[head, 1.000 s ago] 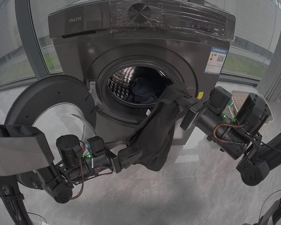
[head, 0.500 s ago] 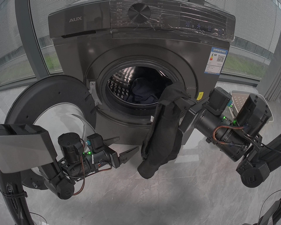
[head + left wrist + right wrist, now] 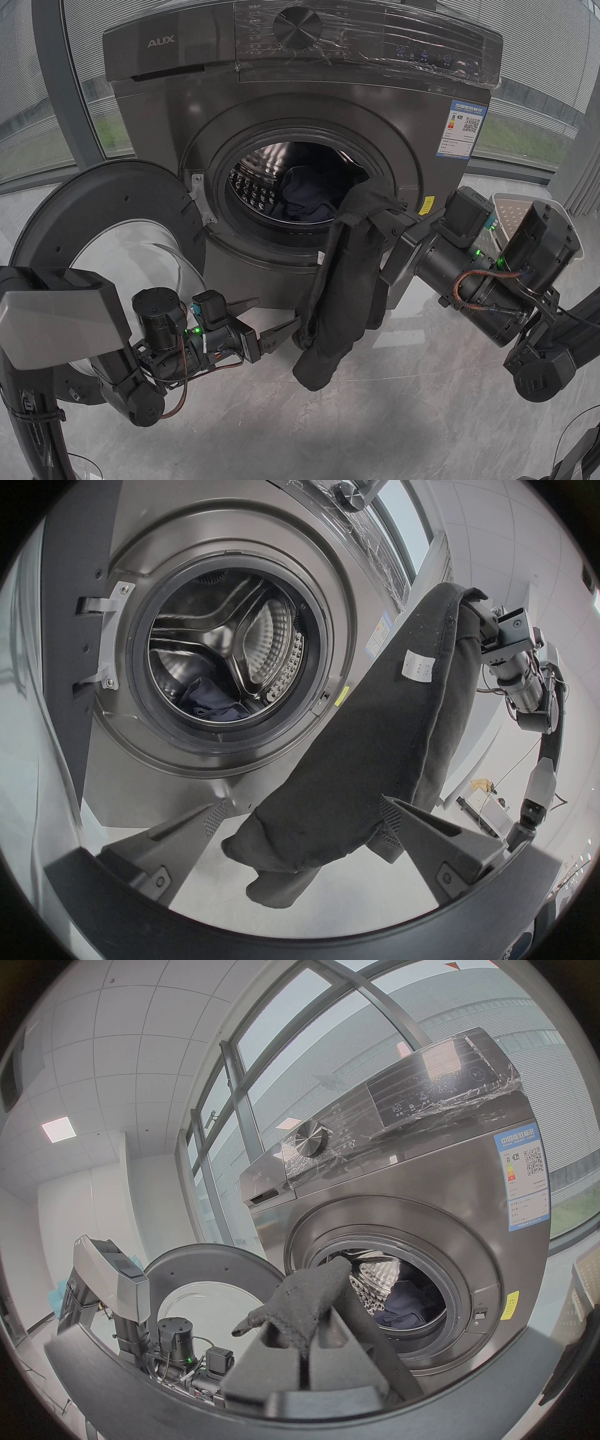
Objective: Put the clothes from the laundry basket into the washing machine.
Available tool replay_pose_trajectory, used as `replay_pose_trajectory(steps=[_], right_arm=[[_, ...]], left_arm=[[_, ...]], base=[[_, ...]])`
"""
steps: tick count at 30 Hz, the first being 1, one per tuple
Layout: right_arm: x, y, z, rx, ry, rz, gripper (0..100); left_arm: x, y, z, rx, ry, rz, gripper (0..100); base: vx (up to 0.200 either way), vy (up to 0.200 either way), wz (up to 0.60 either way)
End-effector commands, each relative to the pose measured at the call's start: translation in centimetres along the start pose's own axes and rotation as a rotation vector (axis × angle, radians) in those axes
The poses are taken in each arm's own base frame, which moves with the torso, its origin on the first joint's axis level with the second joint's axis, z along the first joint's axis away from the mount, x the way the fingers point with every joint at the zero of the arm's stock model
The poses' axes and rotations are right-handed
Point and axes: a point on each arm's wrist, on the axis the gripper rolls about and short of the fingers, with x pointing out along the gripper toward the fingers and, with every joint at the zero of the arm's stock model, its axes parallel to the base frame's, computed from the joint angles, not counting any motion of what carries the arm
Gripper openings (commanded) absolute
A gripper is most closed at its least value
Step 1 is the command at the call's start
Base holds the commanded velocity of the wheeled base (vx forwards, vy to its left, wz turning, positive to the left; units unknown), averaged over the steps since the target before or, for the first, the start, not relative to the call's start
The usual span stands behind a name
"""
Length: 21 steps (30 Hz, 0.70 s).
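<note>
A black garment [image 3: 344, 281] hangs in front of the washing machine [image 3: 300, 87], just below and right of its open drum [image 3: 294, 181]. My right gripper [image 3: 382, 217] is shut on its top end, also seen in the right wrist view as the gripper [image 3: 301, 1342] pinching the black cloth [image 3: 306, 1297]. My left gripper [image 3: 270, 317] is open, low by the garment's hanging end. In the left wrist view the garment [image 3: 375, 742] hangs between the spread fingers [image 3: 425, 836]. A dark blue piece of clothing [image 3: 303, 190] lies inside the drum.
The round washer door [image 3: 106, 212] stands swung open to the left, above my left arm. A white laundry basket [image 3: 512, 209] sits on the floor at the right, behind my right arm. Grey tiled floor [image 3: 350, 425] lies in front.
A second ago my left gripper was already open at the garment's lower end. The cloth dropped to hang straight, and the open gripper has moved down a little beside it.
</note>
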Motion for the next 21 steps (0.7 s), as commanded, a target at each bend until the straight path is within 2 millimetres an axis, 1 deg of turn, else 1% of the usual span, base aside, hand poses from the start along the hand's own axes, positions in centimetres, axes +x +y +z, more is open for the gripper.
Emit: replay_pose_trajectory(steps=[1, 10, 13, 21], right_arm=[[0.0, 0.0, 0.0, 0.0, -0.001, 0.001, 0], [0.0, 0.0, 0.0, 0.0, 0.002, 0.001, 0], [-0.1, 0.0, 0.2, 0.0, -0.003, 0.001, 0], [-0.1, 0.0, 0.2, 0.0, -0.001, 0.003, 0]], left_arm=[[0.0, 0.2, -0.1, -0.001, 0.0, 0.005, 100], [0.1, 0.4, -0.6, 0.006, 0.014, 0.01, 100], [0.3, 0.7, -1.1, 0.045, 0.024, 0.018, 100], [1.0, 0.7, -1.4, 0.053, 0.022, 0.017, 100]], base=[[0.0, 0.0, 0.0], [0.0, 0.0, 0.0], [0.0, 0.0, 0.0], [0.0, 0.0, 0.0]])
